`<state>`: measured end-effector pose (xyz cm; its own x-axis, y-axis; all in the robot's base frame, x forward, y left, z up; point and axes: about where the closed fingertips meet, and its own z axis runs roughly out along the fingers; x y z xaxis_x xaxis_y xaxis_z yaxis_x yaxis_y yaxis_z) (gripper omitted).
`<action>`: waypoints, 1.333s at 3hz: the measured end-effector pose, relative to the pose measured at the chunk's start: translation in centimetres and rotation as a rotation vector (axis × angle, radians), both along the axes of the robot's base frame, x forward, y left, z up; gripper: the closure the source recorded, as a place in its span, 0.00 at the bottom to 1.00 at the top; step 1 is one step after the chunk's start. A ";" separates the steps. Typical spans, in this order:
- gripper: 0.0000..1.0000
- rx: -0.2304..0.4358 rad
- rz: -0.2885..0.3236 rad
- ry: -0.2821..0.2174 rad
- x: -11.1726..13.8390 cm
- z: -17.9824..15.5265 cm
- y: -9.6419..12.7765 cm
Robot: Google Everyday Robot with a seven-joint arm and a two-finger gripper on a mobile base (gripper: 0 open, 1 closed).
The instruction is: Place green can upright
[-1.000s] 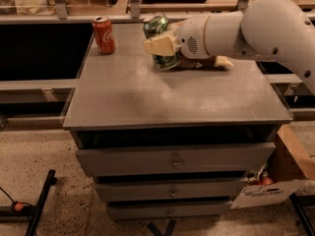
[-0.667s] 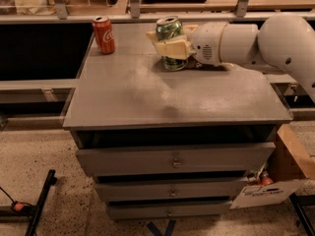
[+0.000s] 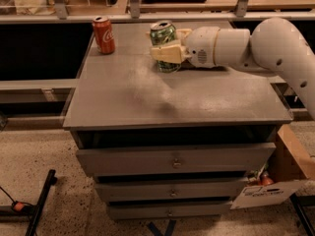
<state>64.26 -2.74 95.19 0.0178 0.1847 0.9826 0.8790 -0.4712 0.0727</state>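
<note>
the floor (image 3: pixel 44 156) is speckled stone. on it stands a grey cabinet (image 3: pixel 147 97) with a flat top and three shallow drawers (image 3: pixel 172 161) stacked in its front, all pushed in. behind the cabinet runs a rail (image 3: pixel 147 17) with wooden shelving above it.

a thick white arm (image 3: pixel 266 48) reaches in from the right edge and lies level over the back of the cabinet top, pointing left. a cardboard box (image 3: pixel 295 156) sits on the floor at the cabinet's right side, with a white label on its lower front. a black stand leg (image 3: pixel 42 200) crosses the lower left corner.

the gripper (image 3: pixel 170 45) is at the arm's left end, above the back middle of the top. its cream fingers (image 3: pixel 167 54) are clamped on the green can (image 3: pixel 163 34), one across the front of the can and one behind it. the can is close to upright, open end up, leaning slightly. its base is at the surface or just above it; which one cannot be told.

a red can (image 3: pixel 104 34) stands upright at the back left corner, well apart from the green can.
</note>
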 end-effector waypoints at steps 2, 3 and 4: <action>1.00 0.170 0.150 0.104 -0.4 -2.4 0.9; 1.00 0.225 0.214 0.129 -0.7 -3.9 0.9; 0.82 0.225 0.244 0.141 -0.8 -5.1 0.6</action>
<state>63.43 -2.15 90.07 0.1382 -0.0208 0.9902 0.9615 -0.2369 -0.1392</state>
